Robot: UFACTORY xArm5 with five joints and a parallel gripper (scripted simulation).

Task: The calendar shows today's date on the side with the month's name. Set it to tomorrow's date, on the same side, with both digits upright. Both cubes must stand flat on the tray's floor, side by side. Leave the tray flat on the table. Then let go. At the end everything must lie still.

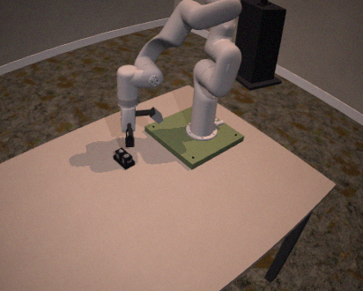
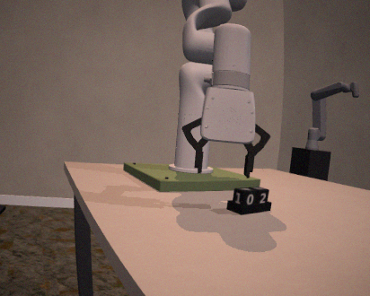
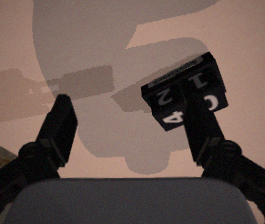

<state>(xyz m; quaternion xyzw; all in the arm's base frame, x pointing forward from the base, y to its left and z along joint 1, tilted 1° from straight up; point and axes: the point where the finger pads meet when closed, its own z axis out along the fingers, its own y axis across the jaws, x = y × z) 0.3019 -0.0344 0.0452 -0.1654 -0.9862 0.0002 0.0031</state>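
One tray [image 1: 128,166] [image 2: 250,208] [image 3: 175,73], two cubes [image 1: 121,153] [image 2: 251,198] [image 3: 166,100]; one pincer [image 1: 129,142] [image 2: 224,174] [image 3: 130,107], open.

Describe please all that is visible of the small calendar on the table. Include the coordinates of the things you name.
The calendar [image 1: 123,159] [image 2: 250,200] [image 3: 183,90] is a black tray carrying black cubes with white digits. The exterior view reads 1, 0, 2 across it. Its tray stands flat on the table, near the green base plate. No contact with the open jaws shows in the exterior view.

Black calendar cubes [image 1: 120,153] [image 2: 257,192] [image 3: 163,109]: exterior view read 1, 0, 2 across visible sides. Wrist view showed 2 and 4 on one cube, 1 plus partly hidden curved digit on other; strip lettering unreadable.
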